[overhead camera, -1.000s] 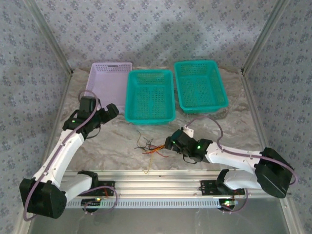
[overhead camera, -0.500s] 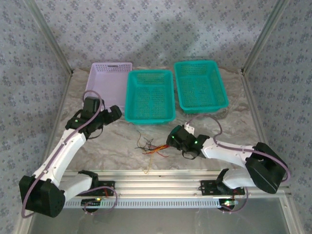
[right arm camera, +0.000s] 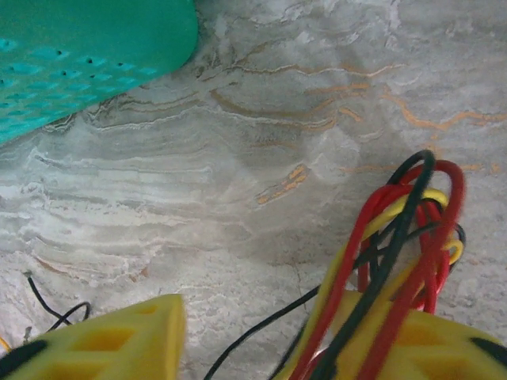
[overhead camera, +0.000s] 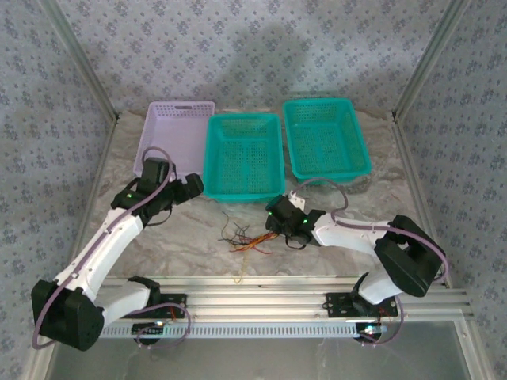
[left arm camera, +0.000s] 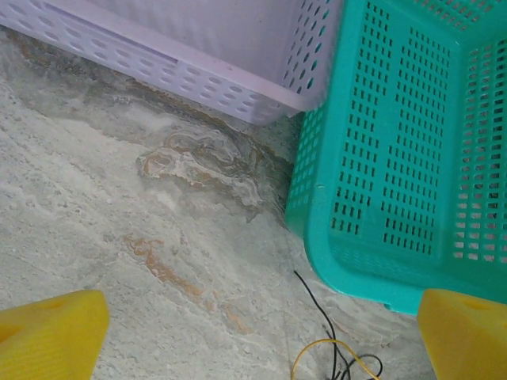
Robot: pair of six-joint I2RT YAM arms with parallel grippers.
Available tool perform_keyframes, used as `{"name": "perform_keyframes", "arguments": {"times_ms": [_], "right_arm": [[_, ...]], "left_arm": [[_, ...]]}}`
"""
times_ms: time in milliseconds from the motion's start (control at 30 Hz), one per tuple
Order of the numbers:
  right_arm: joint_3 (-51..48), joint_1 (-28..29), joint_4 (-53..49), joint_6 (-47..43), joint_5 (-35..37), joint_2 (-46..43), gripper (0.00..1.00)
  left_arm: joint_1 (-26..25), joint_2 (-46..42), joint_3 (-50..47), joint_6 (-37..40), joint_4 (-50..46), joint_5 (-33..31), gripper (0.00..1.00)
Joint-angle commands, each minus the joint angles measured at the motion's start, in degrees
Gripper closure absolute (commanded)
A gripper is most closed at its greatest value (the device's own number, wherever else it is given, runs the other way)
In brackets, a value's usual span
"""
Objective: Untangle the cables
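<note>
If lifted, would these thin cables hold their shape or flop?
Likely floppy: the cables curl in loose loops. Probably light, being so thin. Red, yellow and black strands cross, so they would likely rise as one clump.

Bright, even overhead light, soft faint shadows, wrist close-ups slightly blurred

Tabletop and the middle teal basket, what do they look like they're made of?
Tabletop: matt, grey-white with rusty veins like marble; real stone or a printed sheet, I cannot tell. Middle teal basket: probably moulded plastic, smooth and slightly glossy, with even rows of slots in its walls and floor.
</note>
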Motion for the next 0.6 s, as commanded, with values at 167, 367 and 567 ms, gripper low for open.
{"name": "perform_keyframes", "arguments": {"times_ms": [167, 367, 567], "right_arm": [[1.49, -0.08, -1.26, 0.89, 1.5, 0.18, 0.83], [1.45, -0.03, -2.46, 1.35, 3.28, -2.01, 1.0], [1.61, 0.02, -4.39, 1.71, 5.83, -8.15, 1.0]], "left_arm": [[-2.27, 1.04, -0.69, 0.24, 2.49, 2.16, 0.0], [-2.81, 1.64, 0.09, 0.77, 2.64, 3.29, 0.0], [-3.61, 1.55, 1.67, 1.51, 3.9, 6.21, 0.0]]}}
